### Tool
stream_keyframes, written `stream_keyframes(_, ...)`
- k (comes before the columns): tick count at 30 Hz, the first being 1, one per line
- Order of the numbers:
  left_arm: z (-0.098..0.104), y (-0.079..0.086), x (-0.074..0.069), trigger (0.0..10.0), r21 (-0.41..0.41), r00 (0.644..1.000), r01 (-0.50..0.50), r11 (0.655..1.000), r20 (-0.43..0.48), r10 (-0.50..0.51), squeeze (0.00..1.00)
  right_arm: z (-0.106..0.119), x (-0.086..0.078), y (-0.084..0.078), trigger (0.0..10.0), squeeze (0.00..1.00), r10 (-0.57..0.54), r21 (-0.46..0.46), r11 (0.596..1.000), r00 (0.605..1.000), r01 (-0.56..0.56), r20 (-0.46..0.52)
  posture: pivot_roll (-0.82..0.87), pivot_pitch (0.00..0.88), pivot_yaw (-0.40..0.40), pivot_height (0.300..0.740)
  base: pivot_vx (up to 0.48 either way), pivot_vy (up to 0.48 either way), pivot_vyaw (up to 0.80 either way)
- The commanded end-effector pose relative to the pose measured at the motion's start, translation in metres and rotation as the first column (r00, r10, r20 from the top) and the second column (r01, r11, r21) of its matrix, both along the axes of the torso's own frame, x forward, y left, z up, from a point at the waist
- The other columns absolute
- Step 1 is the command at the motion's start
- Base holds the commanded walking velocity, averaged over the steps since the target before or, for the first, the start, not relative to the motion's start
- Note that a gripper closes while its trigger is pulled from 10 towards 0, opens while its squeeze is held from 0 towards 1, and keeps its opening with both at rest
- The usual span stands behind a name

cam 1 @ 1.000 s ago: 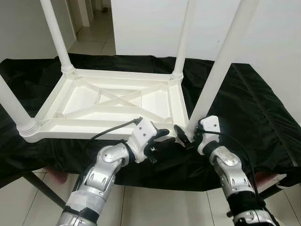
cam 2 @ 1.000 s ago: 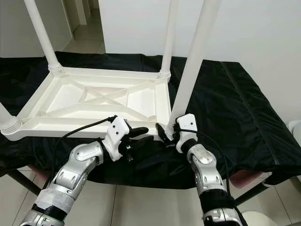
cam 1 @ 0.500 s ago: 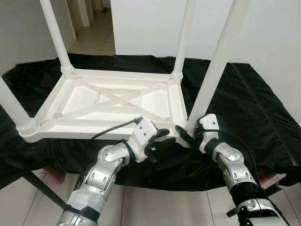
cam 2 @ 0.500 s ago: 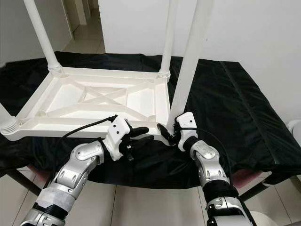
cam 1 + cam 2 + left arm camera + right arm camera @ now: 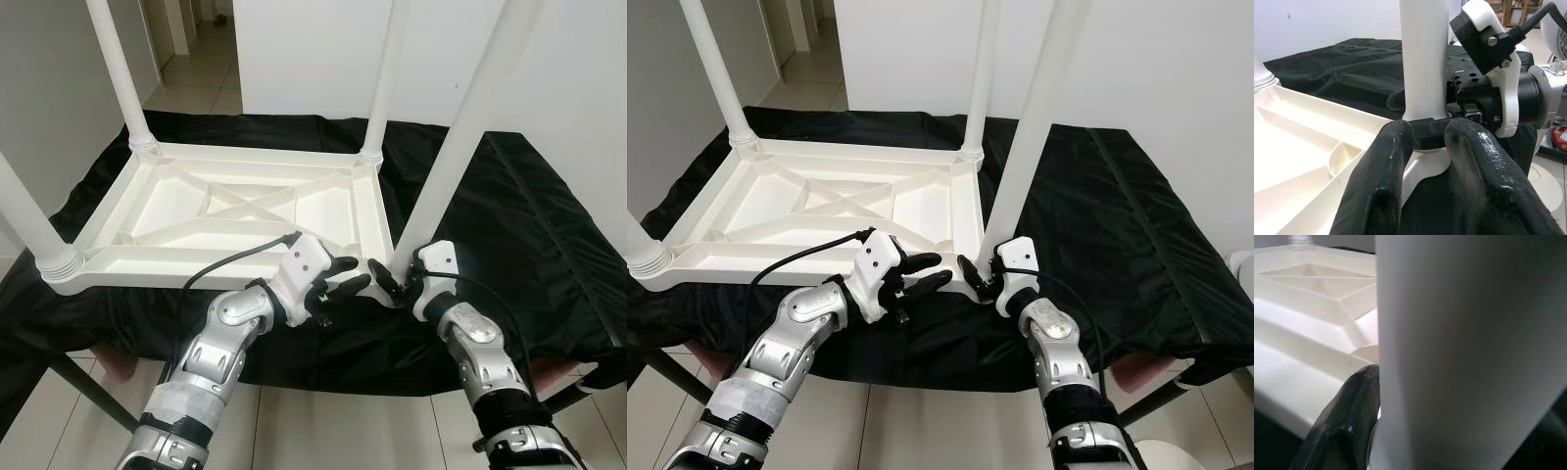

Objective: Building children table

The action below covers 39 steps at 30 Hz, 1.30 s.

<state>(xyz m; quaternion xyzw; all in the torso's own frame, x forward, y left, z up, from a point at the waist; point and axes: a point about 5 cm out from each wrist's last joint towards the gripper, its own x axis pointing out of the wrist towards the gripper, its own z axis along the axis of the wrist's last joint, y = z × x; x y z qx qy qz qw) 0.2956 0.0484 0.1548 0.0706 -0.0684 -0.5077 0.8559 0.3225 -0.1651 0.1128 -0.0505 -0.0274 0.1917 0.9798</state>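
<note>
A white children's table (image 5: 196, 258) lies upside down on a black cloth, its four white legs standing up. My right gripper (image 5: 394, 281) is shut on the base of the near right leg (image 5: 460, 127), where the leg meets the corner socket. In the right wrist view that leg (image 5: 1469, 352) stands against one black finger (image 5: 1342, 431). My left gripper (image 5: 347, 276) is open just left of that corner, at the table's front rim. In the left wrist view its two fingers (image 5: 1381, 186) point at the leg (image 5: 1422, 58), with the right gripper's finger wrapped across the base.
The black cloth (image 5: 529, 225) covers a work table whose front edge is close to my arms, with tiled floor (image 5: 323, 431) below. Three other legs rise at the near left (image 5: 29, 215), far left (image 5: 118, 69) and far right (image 5: 382, 78). A white wall stands behind.
My left gripper has moved up and to the right, closer to the near right corner, with its fingers spread wider. The right gripper stays clamped on the leg's base.
</note>
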Motion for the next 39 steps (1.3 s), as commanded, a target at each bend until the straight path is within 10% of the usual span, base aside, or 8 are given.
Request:
stream_keyframes(1,0.0,0.002,0.002,10.0,-0.012,0.999,-0.039,0.999,-0.002,0.039,0.0,-0.006,-0.003,0.001,10.0,0.0,-0.117,0.041,0.992,0.992,0.119,-0.043,0.02,0.0,-0.003,0.74,0.0,0.0,0.0)
stream_keyframes(10,0.005,0.002,0.001,10.0,-0.012,1.0,-0.03,0.999,0.009,0.03,0.0,-0.013,-0.018,0.036,10.0,0.0,-0.468,0.176,0.853,0.87,0.491,-0.156,0.02,0.0,-0.023,0.74,0.0,0.0,0.0)
stream_keyframes(23,0.008,0.0,0.0,10.0,-0.03,0.999,-0.034,0.999,0.012,0.034,0.0,-0.001,-0.022,0.042,10.0,0.0,-0.453,0.197,0.863,0.885,0.466,-0.108,0.02,0.0,-0.028,0.74,0.0,0.0,0.0)
stream_keyframes(25,0.009,0.0,0.0,10.0,-0.03,0.999,-0.036,0.999,0.014,0.037,0.0,0.001,-0.022,0.042,10.0,0.29,-0.455,0.196,0.862,0.884,0.467,-0.106,0.02,0.0,-0.028,0.74,0.0,0.0,0.0)
stream_keyframes(26,0.01,0.001,0.0,10.0,-0.032,0.999,-0.04,0.999,0.014,0.041,0.0,0.004,-0.022,0.042,10.0,1.0,-0.427,0.207,0.875,0.9,0.437,-0.092,0.02,0.0,-0.029,0.74,0.0,0.0,0.0)
stream_keyframes(32,0.011,0.003,0.0,10.0,-0.03,0.999,-0.047,0.998,0.018,0.048,0.0,0.011,-0.024,0.036,10.0,1.0,-0.351,0.203,0.913,0.935,0.353,-0.048,0.02,0.0,-0.028,0.74,0.0,0.0,0.0)
stream_keyframes(33,0.012,0.003,-0.001,10.0,-0.027,0.999,-0.047,0.999,0.021,0.048,0.0,0.012,-0.024,0.031,10.0,0.0,-0.308,0.175,0.935,0.951,0.308,-0.032,0.02,0.0,-0.029,0.74,0.0,0.0,0.0)
stream_keyframes(39,0.012,0.004,-0.001,10.0,-0.023,0.998,-0.049,0.999,0.023,0.05,0.0,0.016,-0.022,0.026,10.0,0.0,-0.204,0.14,0.969,0.979,0.202,0.004,0.02,0.0,-0.028,0.74,0.0,0.0,0.0)
